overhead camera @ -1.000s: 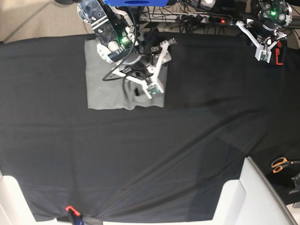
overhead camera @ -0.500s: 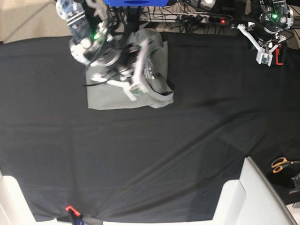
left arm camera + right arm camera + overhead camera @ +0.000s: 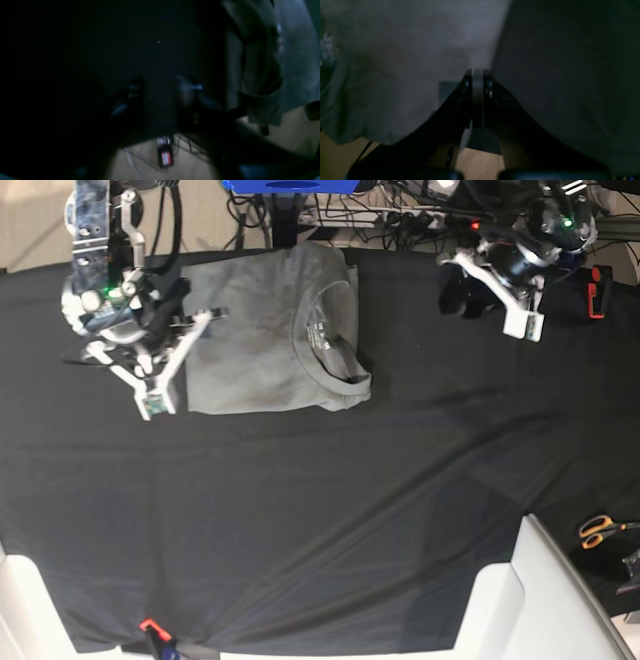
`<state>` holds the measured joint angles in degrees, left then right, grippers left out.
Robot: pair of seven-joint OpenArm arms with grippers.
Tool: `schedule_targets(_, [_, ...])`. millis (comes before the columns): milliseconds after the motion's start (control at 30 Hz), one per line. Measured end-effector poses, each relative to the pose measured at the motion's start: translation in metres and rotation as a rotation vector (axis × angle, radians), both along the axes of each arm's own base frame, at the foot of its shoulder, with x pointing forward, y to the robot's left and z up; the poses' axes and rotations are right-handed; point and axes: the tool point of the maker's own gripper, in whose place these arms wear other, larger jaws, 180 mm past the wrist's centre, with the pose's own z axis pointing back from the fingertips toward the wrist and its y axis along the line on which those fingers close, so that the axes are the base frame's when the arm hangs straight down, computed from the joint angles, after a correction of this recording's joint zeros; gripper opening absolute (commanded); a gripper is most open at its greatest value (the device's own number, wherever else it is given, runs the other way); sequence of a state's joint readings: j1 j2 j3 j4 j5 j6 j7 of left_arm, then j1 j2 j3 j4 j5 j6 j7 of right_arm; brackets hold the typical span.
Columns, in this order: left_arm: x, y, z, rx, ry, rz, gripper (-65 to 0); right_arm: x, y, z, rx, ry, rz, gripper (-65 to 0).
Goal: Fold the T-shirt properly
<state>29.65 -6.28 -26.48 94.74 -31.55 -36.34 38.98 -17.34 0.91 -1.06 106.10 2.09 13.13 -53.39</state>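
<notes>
The grey T-shirt [image 3: 265, 335] lies folded into a rough rectangle at the back of the black tablecloth [image 3: 330, 500], neckline with white label marks facing right. My right gripper [image 3: 157, 402] is shut and empty, just off the shirt's left edge; in the right wrist view its jaws [image 3: 477, 97] meet, with the shirt [image 3: 402, 55] to their left. My left gripper [image 3: 523, 325] hovers over bare cloth well to the right of the shirt. In the dark left wrist view its fingers [image 3: 160, 87] stand apart, and the shirt [image 3: 290, 62] shows at the right.
Orange-handled scissors [image 3: 598, 530] lie at the right edge. A white box corner [image 3: 545, 600] juts in at the bottom right. A power strip and cables [image 3: 430, 220] run behind the table. An orange clamp [image 3: 150, 625] holds the front cloth edge.
My right arm has swung left from over the shirt to beyond its left edge, leaving the shirt uncovered. My left arm has moved left and slightly forward over the cloth.
</notes>
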Motion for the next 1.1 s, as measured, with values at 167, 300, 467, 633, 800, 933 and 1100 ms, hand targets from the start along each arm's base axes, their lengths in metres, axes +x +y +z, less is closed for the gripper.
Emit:
schedule_targets(167, [-0.003,-0.022,-0.007,-0.224,0.007,0.008,0.0,0.0,-0.015,0.0,-0.041,-0.001,0.009,-64.8])
schedule_targets(300, [0.004,-0.039,-0.015,-0.26,0.023,-0.02,-0.2,0.0,-0.018,0.0,-0.047,-0.001,0.011,-64.8])
schedule_targets(467, [0.014,-0.075,-0.012,-0.32,0.01,-0.08,-1.0,0.0,-0.016,0.0,-0.039,-0.002,0.012,-64.8])
schedule_targets(633, [0.026,-0.101,-0.01,-0.357,0.002,-0.15,-1.0,0.0,-0.017,0.0,-0.046,-0.001,0.015,-64.8])
schedule_targets(800, [0.03,-0.114,-0.031,-0.419,0.048,-0.11,-1.0,0.0,-0.017,0.0,-0.042,-0.001,0.015,-64.8])
schedule_targets(933, [0.036,-0.126,-0.037,-0.464,0.061,-0.125,-1.0,0.0,-0.017,0.0,-0.041,-0.002,0.014,-64.8])
schedule_targets(1100, [0.042,-0.141,-0.04,-0.501,0.069,-0.14,-1.0,0.0,-0.017,0.0,-0.042,-0.002,0.013,-64.8])
